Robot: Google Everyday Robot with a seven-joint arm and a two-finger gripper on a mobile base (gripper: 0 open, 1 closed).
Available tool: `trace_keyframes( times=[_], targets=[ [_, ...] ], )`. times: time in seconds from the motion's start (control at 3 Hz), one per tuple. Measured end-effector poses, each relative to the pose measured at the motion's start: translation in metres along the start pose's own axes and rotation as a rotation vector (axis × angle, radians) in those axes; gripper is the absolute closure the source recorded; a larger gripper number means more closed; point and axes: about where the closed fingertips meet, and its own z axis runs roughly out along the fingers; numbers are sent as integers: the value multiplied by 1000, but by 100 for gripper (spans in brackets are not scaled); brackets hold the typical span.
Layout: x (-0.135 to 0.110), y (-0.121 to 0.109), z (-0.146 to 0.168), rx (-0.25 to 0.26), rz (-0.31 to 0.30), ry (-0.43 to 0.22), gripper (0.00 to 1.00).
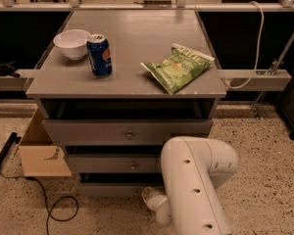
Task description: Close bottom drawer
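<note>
From my seat, the gripper (150, 196) is down low near the floor, at the end of the bulky white arm (196, 185) that fills the lower right of my view. It sits right at the front of the bottom drawer (108, 189), but I cannot tell whether it is touching it, or whether the gripper is spread or pressed together. The bottom drawer's flat grey front runs off to the left of the gripper, with a dark gap showing just above it, so it stands pulled out a little; its knob is not in sight. Directly above the gripper is the middle drawer (108, 163) with its small round knob (134, 166), and above that the top drawer (122, 130), whose front also stands forward of the cabinet with a dark opening over it. Well above the gripper, the desk (142, 33) carries a white bowl (72, 43) and a blue soda can (99, 55) just beside each other up and to the left, and a green chip bag (178, 67) up and slightly right. Far left of the gripper, a cardboard box (41, 153) sits on the speckled floor (264, 146), with a black cable (51, 209) looping in front of it.
</note>
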Motion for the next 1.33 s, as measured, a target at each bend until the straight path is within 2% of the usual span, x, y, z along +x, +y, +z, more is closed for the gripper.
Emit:
trace_keyframes(
  times=[0.33,1.0,1.33],
  targets=[
    [-2,0,3,7,-2,-1,100],
    [-23,-1,43,-17,-28,16,100],
    [-22,-3,39,-26,-22,18,100]
  ],
)
